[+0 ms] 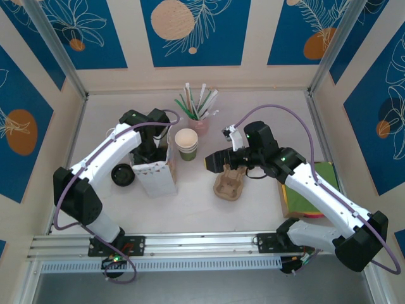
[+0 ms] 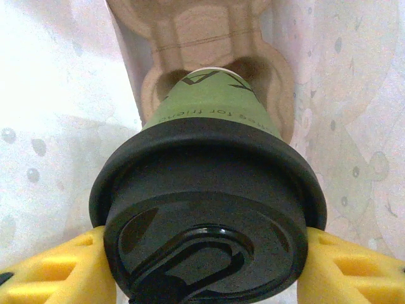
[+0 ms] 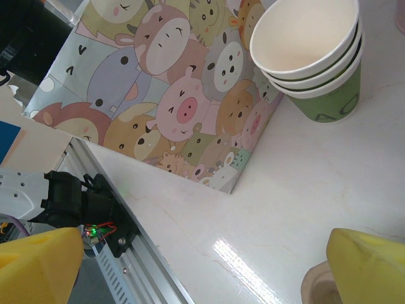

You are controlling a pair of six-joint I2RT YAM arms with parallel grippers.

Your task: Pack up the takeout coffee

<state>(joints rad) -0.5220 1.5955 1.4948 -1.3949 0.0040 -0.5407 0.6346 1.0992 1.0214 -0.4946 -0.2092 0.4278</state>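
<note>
- My left pincer (image 2: pixel 205 273) is clenched on the takeout coffee (image 2: pixel 209 107). Its yellow fingers (image 2: pixel 57 272) press in from either side on the black lid (image 2: pixel 202 209), just above its rim.
- The coffee is down inside the paper bag (image 1: pixel 156 178). Its green foot is at a round pocket of a cardboard tray (image 2: pixel 202 38) within the bag. I cannot tell whether it is fully seated.
- The bag, printed with cartoon animals, stands on the desk (image 1: pixel 253 209), left of centre.
- My right pincer (image 1: pixel 213 163) is released, jaws spread wide, hovering over a second cardboard tray (image 1: pixel 229 185) that lies on the desk.
- A stack of lidless cups (image 1: pixel 186 144) stands just beside the bag, with a pink cup of straws (image 1: pixel 200 121) behind it.
</note>
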